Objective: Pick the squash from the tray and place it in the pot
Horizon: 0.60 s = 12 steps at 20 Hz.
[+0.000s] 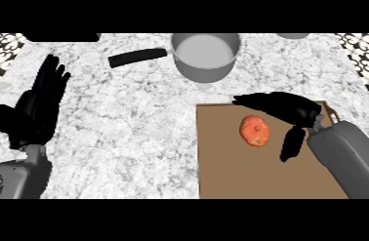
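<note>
Right hand (288,110) hovers spread over the squash (254,130), fingers above it and thumb beside, nothing clamped. Squash lies on the tray (238,176), well short of the pot (205,54). It's round; I judge an off-centre close could roll it away. Left hand (36,106) rests open.

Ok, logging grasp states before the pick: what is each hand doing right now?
Left hand: open, resting at the view's left, holding nothing.
Right hand: open, fingers spread around the squash on the tray, not gripping it.
</note>
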Available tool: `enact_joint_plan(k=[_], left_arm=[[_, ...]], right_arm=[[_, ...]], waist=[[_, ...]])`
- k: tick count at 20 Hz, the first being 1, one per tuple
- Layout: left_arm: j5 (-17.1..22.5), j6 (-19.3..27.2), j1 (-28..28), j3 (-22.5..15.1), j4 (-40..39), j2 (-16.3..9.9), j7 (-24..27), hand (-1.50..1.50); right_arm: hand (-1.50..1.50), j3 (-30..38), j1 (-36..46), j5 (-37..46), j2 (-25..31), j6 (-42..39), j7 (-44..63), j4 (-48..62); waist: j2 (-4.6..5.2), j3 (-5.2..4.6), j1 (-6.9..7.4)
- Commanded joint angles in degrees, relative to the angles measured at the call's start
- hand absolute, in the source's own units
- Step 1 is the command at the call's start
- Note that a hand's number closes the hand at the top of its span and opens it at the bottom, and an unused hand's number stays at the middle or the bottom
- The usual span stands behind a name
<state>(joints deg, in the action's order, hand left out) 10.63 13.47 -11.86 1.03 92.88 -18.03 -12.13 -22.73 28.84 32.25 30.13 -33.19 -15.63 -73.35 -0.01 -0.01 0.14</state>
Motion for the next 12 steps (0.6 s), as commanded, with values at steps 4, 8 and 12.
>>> enact_joint_plan(k=[4, 8, 12], left_arm=[[-1.8, -1.5, -1.9, 2.4, -0.5, 0.8, -1.3, 0.0], [-2.9, -1.9, 3.4, 0.6, 2.2, 3.4, 0.7, 0.0], [-3.5, -2.5, -0.1, 1.4, -1.3, 4.4, 2.0, 0.0]], right_arm=[[-1.5, 3.1, 1.4, 6.6, -4.8, -0.4, -4.0, 5.6], [-1.5, 4.7, 4.4, 9.8, -6.7, 2.2, -5.9, 12.0], [-1.5, 3.9, -4.0, 13.5, -6.1, 5.0, -5.4, 7.1]], waist=[[0.05, 0.01, 0.09], [0.08, 0.01, 0.45], [0.04, 0.01, -0.17]])
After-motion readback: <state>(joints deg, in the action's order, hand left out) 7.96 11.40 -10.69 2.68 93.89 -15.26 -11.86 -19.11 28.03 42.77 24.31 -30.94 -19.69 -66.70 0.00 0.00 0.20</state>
